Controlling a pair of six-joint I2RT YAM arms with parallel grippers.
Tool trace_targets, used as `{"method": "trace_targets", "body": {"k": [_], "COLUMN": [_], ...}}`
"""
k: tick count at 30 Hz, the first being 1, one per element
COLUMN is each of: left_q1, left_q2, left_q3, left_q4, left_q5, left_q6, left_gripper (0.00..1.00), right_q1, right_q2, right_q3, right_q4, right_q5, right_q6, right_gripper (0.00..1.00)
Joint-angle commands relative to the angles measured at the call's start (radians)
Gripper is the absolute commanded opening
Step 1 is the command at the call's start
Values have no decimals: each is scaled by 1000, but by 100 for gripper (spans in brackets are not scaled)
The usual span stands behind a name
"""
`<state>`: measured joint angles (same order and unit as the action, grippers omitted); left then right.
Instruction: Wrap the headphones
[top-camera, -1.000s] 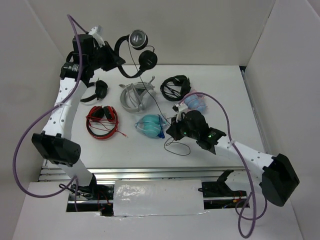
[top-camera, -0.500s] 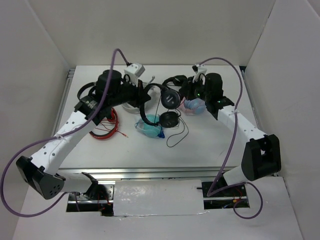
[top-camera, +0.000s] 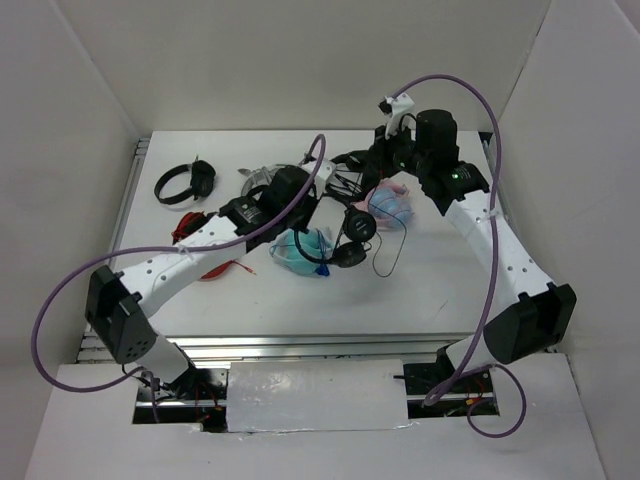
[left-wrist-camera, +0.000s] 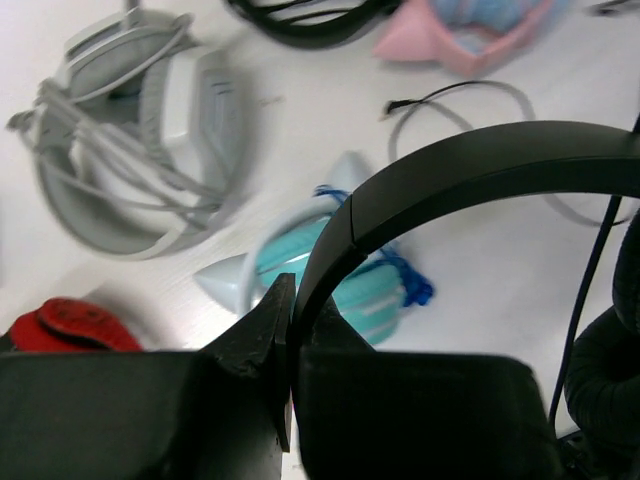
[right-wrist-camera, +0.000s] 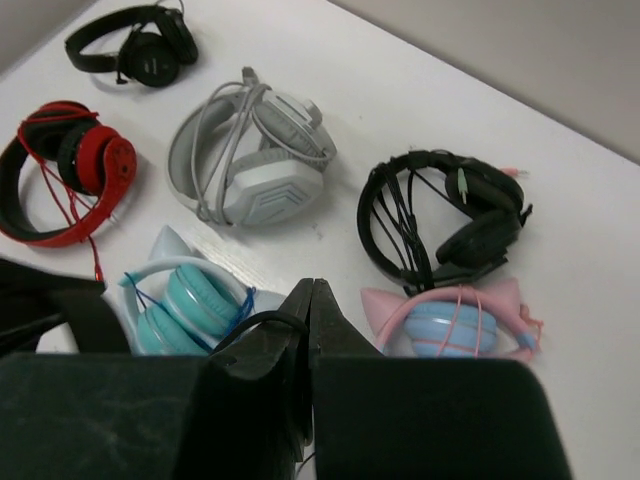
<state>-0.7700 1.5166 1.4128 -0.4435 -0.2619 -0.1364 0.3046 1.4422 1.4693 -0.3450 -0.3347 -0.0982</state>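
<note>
Well, the headphones (top-camera: 360, 222) look light, headband (left-wrist-camera: 480, 160) springy, cable (left-wrist-camera: 589, 300) floppy. The left end effector (left-wrist-camera: 292, 310) is clamped on the headband, good spot; right end effector's (right-wrist-camera: 310, 300) closed, seemingly pinching cable.

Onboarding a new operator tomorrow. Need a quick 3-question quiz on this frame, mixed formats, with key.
1. Multiple choice: what grips the headband of the headphones? A) the left tool B) a person's hand C) nothing, they lie flat.
2. True or false: the red-and-black headset is lifted off the table.
3. Count: besides the held pair, how many headsets lie on the table?

Key: 1 A. 2 False. 3 Six: the red-and-black headset, small black pair, grey-white pair, teal pair, black pair with wrapped cable, pink pair.
</note>
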Motion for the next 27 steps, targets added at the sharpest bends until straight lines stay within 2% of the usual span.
{"method": "trace_targets", "body": {"k": [1,7,10,12,19,22,24,27], "left_q1": [20,37,44,55,144,159,169,185], "left_q2": [60,149,184,197,211,191,163,111], "left_q3": [92,198,244,282,377,382,376,339], "left_q4": [-60,-153,-181,-202,-181,-126,-104,-43], "left_q5": [-173,-367,-439,-461,-387,-309,-266,-186], "left_q6": [-44,-146,-206,-261,-361,-348,-354,-354], "left_gripper": [0,0,0,0,0,0,0,0], "right_q1": [56,165,211,253,343,361,373,401], "right_q2": [-51,-36,-45,-63,-198,-209,-213,-232], "right_q3": [94,199,209,174,-139,-228,-289,-381], "right_q4": [-165,-374,-410,-396,-191,-100,-48,111], "right_q5": [152,292,249,157,27,-26,-14,84], "right_q6": [-22,63,138,158,256,272,278,284], "right_gripper": [2,3,4,6,11,20,24,35]}}
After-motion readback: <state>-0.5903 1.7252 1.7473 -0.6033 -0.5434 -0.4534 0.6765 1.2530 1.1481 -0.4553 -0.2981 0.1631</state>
